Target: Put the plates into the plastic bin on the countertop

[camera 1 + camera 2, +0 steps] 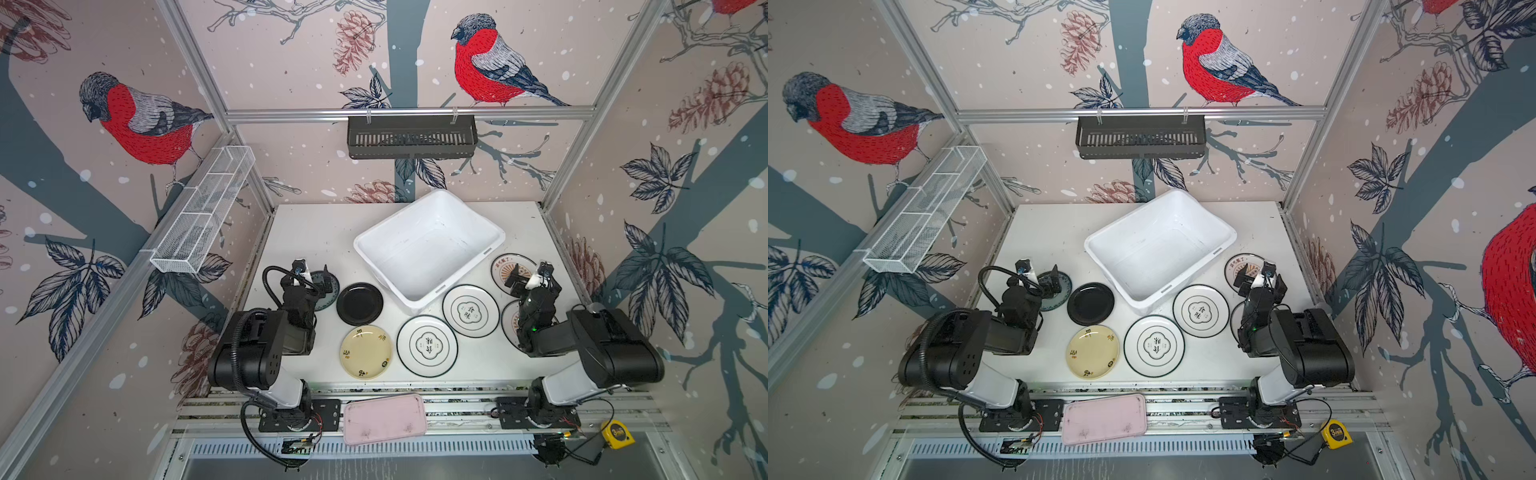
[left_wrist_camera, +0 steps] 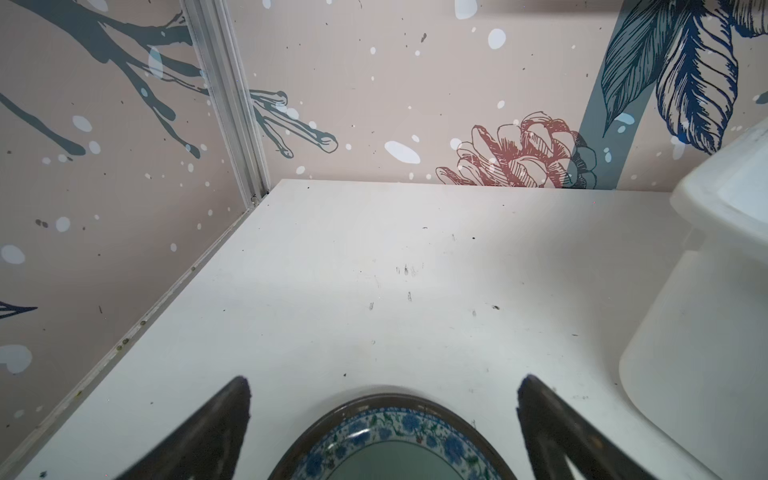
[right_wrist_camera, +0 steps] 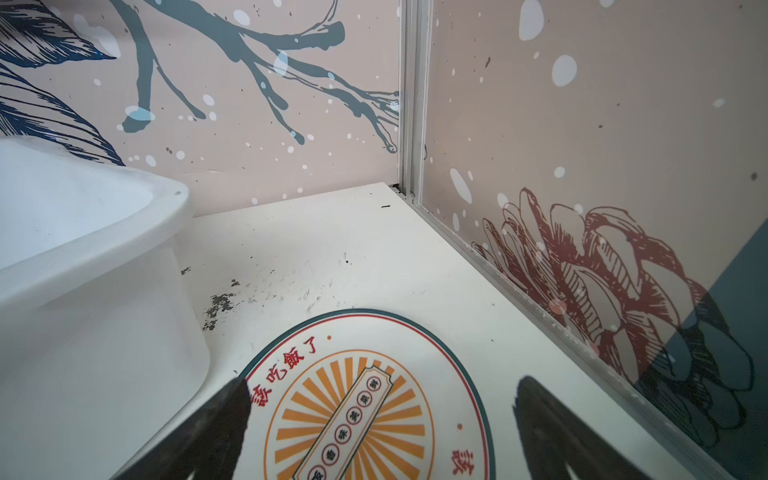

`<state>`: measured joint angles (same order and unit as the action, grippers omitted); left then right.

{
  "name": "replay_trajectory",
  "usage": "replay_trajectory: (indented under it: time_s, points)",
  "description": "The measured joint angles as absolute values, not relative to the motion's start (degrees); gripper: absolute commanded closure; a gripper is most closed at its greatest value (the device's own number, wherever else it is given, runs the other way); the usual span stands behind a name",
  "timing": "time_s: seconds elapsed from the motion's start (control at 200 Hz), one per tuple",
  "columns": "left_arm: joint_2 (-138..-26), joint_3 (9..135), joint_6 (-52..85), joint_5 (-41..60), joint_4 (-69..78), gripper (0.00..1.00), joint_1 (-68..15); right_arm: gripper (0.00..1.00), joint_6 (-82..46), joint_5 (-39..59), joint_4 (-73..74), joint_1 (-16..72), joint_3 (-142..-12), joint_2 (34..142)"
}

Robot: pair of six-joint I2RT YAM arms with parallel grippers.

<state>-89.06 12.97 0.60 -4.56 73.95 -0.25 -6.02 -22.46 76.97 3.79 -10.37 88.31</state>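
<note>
The white plastic bin (image 1: 428,257) (image 1: 1158,249) sits empty and at an angle at the back of the countertop (image 1: 316,232). In front of it lie a black plate (image 1: 359,304), a pale yellow plate (image 1: 366,352) and two black-rimmed white plates (image 1: 427,346) (image 1: 470,310). My left gripper (image 1: 316,276) (image 2: 384,382) stands open over a teal plate (image 2: 390,453), holding nothing. My right gripper (image 1: 528,272) (image 3: 383,381) stands open above a sunburst plate (image 3: 365,415), also holding nothing. Another sunburst plate (image 1: 509,324) is mostly hidden under the right arm.
A pink tray (image 1: 384,419) rests on the front rails, with a yellow tape measure (image 1: 618,433) at the front right. A black slotted basket (image 1: 411,137) hangs on the back wall and a white wire shelf (image 1: 203,212) on the left wall.
</note>
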Motion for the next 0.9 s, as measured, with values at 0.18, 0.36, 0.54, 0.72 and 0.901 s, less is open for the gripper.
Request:
replay_trajectory:
  time_s: [0.18, 0.36, 0.54, 0.72, 0.901]
  points:
    - [-89.1, 13.0, 0.6, -4.6, 74.0, 0.01, -0.3, 0.0, -6.0, -22.5, 77.0, 3.8, -10.4, 88.3]
    - [-89.1, 13.0, 0.6, -4.6, 74.0, 0.01, -0.3, 0.01, -6.0, -22.5, 77.0, 3.8, -10.4, 88.3]
    - [-89.1, 13.0, 0.6, -4.6, 74.0, 0.01, -0.3, 0.01, -6.0, -22.5, 77.0, 3.8, -10.4, 88.3]
    - [-89.1, 13.0, 0.6, -4.6, 74.0, 0.01, -0.3, 0.0, -6.0, -22.5, 77.0, 3.8, -10.4, 88.3]
    - [-89.1, 13.0, 0.6, -4.6, 74.0, 0.01, -0.3, 0.01, -6.0, -22.5, 77.0, 3.8, -10.4, 88.3]
